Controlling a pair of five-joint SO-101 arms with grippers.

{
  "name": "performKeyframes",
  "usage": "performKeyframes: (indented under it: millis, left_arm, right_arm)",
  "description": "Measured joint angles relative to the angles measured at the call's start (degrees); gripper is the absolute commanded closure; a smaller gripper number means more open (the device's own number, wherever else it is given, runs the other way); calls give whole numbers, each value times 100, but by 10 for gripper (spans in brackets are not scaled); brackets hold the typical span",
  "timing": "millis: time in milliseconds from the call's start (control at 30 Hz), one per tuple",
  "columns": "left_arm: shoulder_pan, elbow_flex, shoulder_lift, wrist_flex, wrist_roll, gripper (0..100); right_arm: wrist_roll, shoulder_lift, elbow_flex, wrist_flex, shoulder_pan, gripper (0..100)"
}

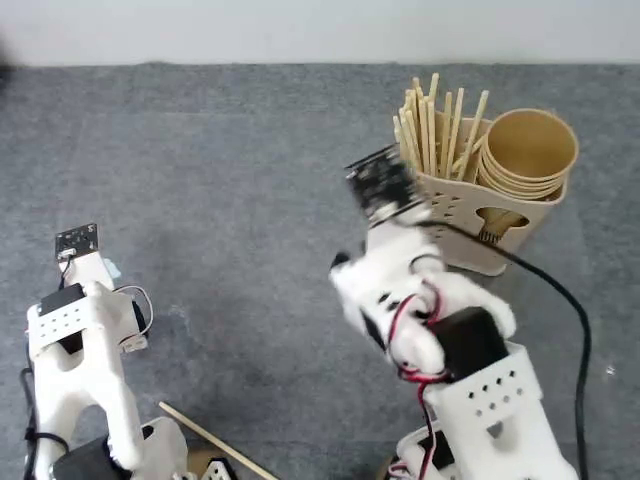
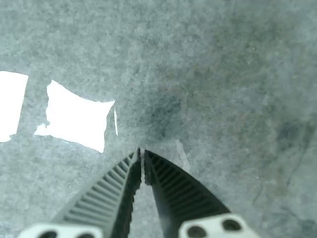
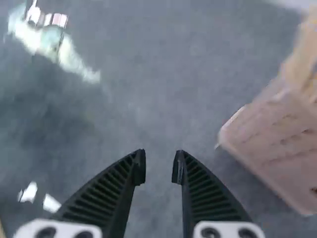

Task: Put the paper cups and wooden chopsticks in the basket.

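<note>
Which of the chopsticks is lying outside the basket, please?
The single chopstick lying flat on the table near the bottom left of the high view; all the other chopsticks stand upright in the basket beside the cups.

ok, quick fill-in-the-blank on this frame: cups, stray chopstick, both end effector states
1. The paper cups stand stacked ____ the basket.
2. Only ____ loose chopstick lies on the table, by the left arm's base.
3. The left end effector is ____, holding nothing.
4. The right end effector, beside the basket, is ____ and empty.

Missing words: inside; one; shut; open.
</note>
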Motion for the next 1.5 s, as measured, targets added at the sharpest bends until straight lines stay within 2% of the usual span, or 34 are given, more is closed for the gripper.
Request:
performKeyframes:
  millis: [167, 400, 500, 700, 1033, 1200, 1500]
  left_arm:
    - [0, 0, 0, 0, 0, 988]
    - [0, 0, 0, 0, 0, 988]
    - [-18, 0, 0, 0, 0, 988]
    - [-598, 0, 0, 0, 0, 988]
    - [-1380, -193, 0, 0, 149, 988]
    - [-1662, -316, 0, 0, 316, 988]
    - [-1723, -334, 0, 0, 316, 988]
  right_arm:
    - [-18, -105, 211, 721, -730, 899]
    - [-651, -114, 1424, 712, -1793, 898]
    - [-1011, -114, 1996, 369, -2453, 898]
    - [-1477, -105, 2593, -642, -3701, 898]
    - [-1565, -105, 3886, -2505, -5143, 900]
    - [-1565, -105, 4501, -3270, -5433, 901]
    - [-1565, -105, 4818, -3429, -5468, 902]
